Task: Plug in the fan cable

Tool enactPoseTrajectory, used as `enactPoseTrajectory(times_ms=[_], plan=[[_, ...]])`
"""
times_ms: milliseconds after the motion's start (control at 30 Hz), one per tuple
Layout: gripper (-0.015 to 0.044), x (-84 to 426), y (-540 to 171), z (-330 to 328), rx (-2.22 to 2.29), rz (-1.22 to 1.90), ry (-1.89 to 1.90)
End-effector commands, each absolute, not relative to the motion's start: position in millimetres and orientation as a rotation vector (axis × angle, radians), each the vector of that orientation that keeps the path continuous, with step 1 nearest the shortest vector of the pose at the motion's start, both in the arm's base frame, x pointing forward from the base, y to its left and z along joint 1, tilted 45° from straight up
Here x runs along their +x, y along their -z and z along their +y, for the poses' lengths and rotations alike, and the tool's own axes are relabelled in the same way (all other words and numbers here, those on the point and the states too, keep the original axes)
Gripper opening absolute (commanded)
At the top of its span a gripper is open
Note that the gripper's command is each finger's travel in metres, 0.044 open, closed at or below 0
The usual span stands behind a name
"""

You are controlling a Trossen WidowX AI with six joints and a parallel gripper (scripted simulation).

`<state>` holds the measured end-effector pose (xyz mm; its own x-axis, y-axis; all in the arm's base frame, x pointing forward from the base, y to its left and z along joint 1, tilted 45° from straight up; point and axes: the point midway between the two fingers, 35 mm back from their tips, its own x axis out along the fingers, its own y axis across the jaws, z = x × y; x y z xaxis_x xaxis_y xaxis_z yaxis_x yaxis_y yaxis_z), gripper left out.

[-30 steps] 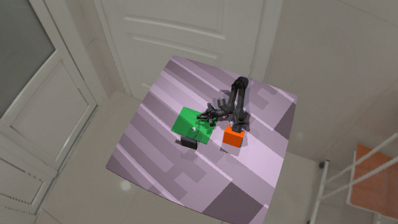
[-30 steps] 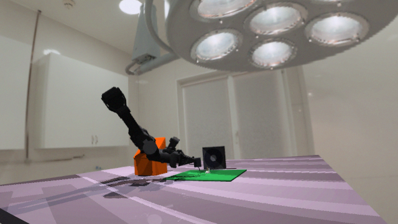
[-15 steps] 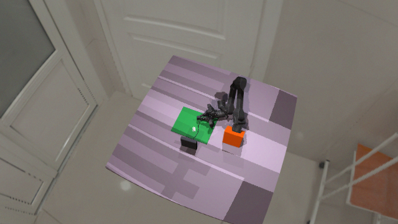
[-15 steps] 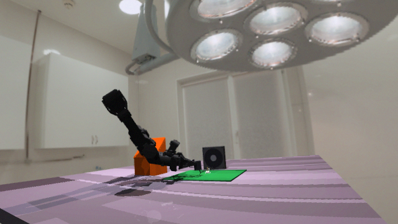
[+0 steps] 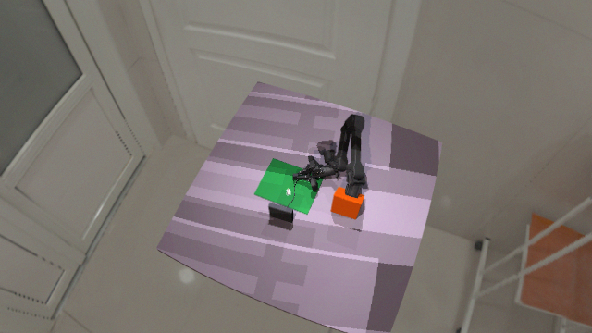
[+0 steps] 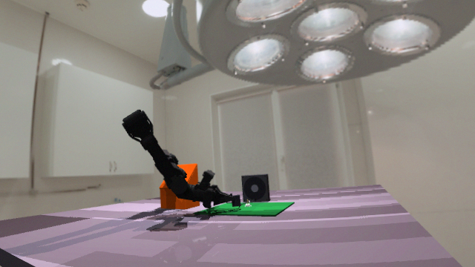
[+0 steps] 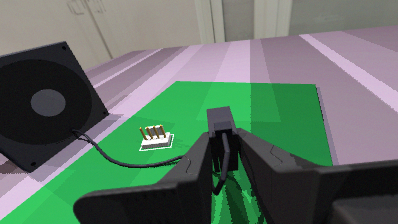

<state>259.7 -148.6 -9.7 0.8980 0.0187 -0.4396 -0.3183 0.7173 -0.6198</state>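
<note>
My gripper (image 7: pixel 222 135) (image 5: pixel 298 177) (image 6: pixel 234 200) is shut on the black plug (image 7: pixel 220 119) of the fan's cable and holds it over the green board (image 7: pixel 285 105) (image 5: pixel 268 182) (image 6: pixel 276 209). The white four-pin header (image 7: pixel 156 142) (image 5: pixel 289 191) (image 6: pixel 248 203) stands on the board, its pins bare and upright. In the wrist view it lies left of the plug and apart from it. The thin black cable (image 7: pixel 127 164) runs from the fan (image 7: pixel 48 103) (image 5: pixel 281 213) (image 6: pixel 254 188) to the plug, partly hidden behind the left finger. The plug's underside is hidden.
The black square fan stands upright beside the board's edge, on the header's side. An orange block (image 5: pixel 347 203) stands at the arm's base, off the board. The cable hangs in a loop between fan and gripper.
</note>
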Motion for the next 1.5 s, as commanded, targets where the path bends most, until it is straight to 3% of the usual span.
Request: enactPoseTrajectory(times_ms=[0,1467], plan=[[0.0,260.5,10.8,-151.1,-0.76,0.418,-0.195],[0.0,258.5,17.5,-156.3,-0.753,0.425,-0.193]])
